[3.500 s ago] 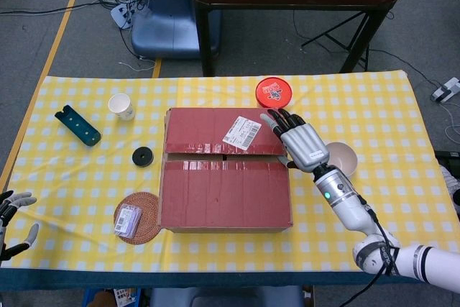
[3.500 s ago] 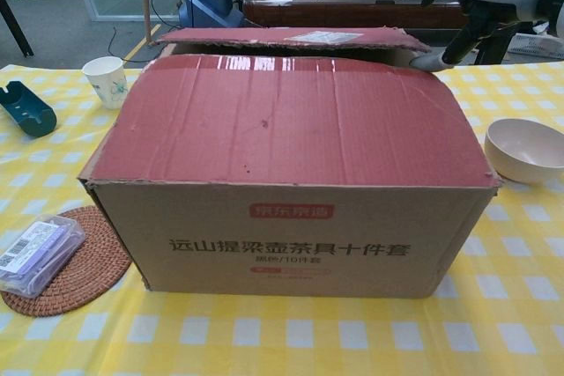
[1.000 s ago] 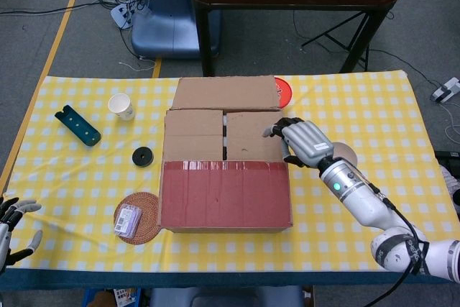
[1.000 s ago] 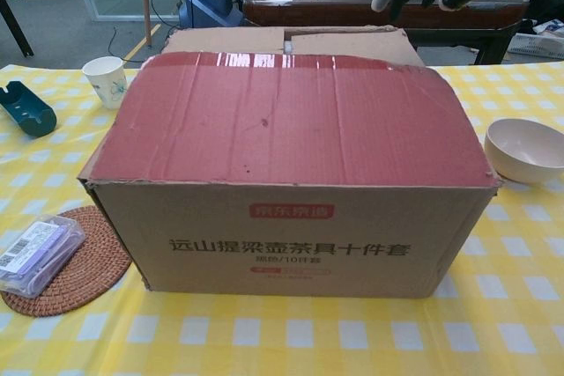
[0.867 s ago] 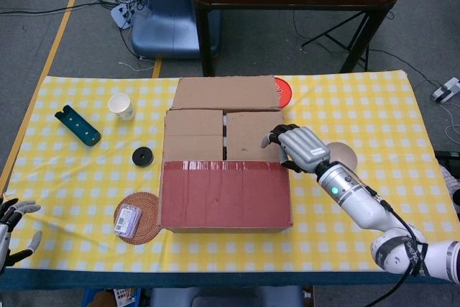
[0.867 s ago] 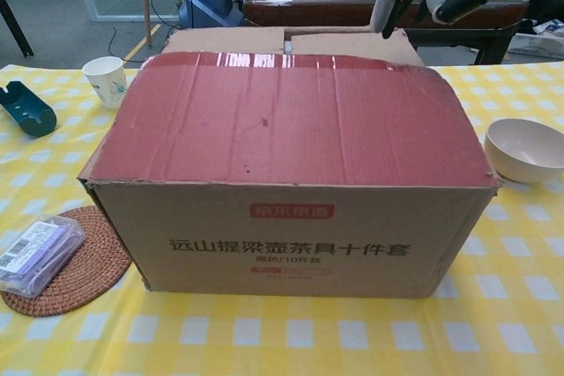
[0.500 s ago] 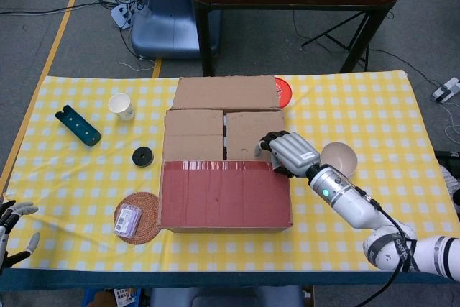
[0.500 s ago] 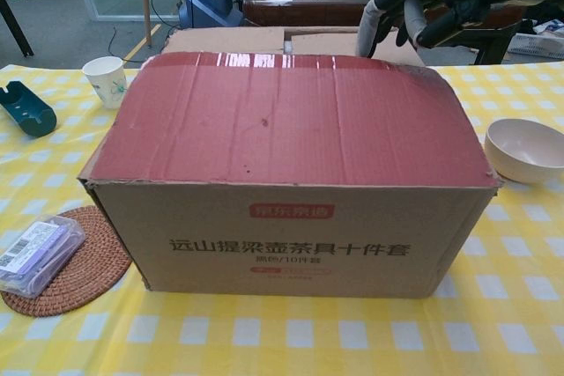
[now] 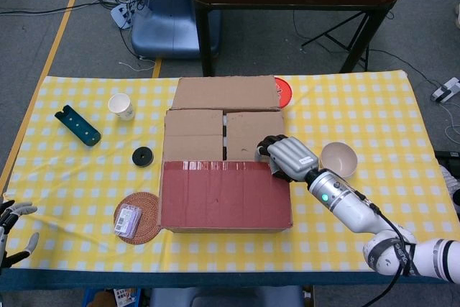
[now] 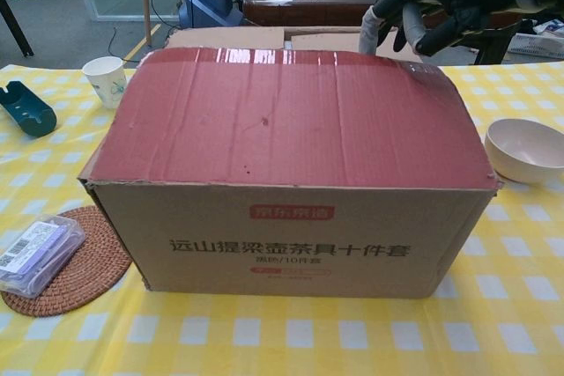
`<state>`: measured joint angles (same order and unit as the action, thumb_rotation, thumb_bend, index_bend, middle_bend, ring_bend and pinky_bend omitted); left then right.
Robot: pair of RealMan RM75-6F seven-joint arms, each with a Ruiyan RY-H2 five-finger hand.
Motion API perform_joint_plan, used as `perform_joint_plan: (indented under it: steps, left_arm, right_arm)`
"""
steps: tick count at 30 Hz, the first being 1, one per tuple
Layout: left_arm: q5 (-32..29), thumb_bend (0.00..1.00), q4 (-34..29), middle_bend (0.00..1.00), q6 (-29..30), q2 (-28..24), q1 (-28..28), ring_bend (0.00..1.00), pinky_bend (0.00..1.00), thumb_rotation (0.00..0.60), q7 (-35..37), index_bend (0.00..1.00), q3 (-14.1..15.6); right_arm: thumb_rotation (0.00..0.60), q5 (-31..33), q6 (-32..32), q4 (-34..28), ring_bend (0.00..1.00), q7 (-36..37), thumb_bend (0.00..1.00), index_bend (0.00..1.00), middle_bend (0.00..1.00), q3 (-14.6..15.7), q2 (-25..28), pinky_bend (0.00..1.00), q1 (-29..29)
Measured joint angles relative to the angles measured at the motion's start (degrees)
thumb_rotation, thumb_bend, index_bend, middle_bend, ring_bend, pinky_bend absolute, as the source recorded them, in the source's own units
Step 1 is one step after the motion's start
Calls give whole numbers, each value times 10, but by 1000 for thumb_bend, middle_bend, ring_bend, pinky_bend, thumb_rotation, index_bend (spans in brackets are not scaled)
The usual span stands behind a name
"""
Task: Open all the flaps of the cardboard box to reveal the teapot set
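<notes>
The cardboard box [image 9: 226, 170] [image 10: 291, 226] stands mid-table. Its far flap [image 9: 226, 93] lies folded back, baring two closed inner flaps [image 9: 195, 138]. The near red-taped flap [image 9: 225, 195] [image 10: 291, 116] still covers the front half, its far edge raised a little. My right hand [image 9: 286, 157] [image 10: 421, 17] is at that flap's far right corner, fingers curled around its edge. My left hand [image 9: 14, 226] hangs off the table's front left corner, fingers spread and holding nothing. No teapot set shows.
A bowl [image 9: 339, 159] [image 10: 527, 149] sits right of the box beside my right forearm. A red lid [image 9: 284, 91] peeks from behind the far flap. To the left are a paper cup [image 9: 121, 106], a teal holder [image 9: 77, 125], a black disc [image 9: 143, 156] and a woven coaster [image 9: 147, 228] bearing a packet.
The far flap was swung open and back. My right hand then drew toward me, curled its fingers on the near flap's far edge, and that edge has lifted slightly.
</notes>
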<state>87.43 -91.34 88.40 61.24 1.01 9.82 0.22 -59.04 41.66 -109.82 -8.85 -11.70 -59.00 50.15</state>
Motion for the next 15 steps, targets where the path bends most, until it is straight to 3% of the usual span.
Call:
perform_joint_plan:
  steps: [15]
  left_arm:
    - [4,394,-11,243,-4,-3,-7,129,0,600,-15,366,-3]
  right_arm:
    - [600,-126,47,-63,166,156,1000,406,288,-13,70,214,-68]
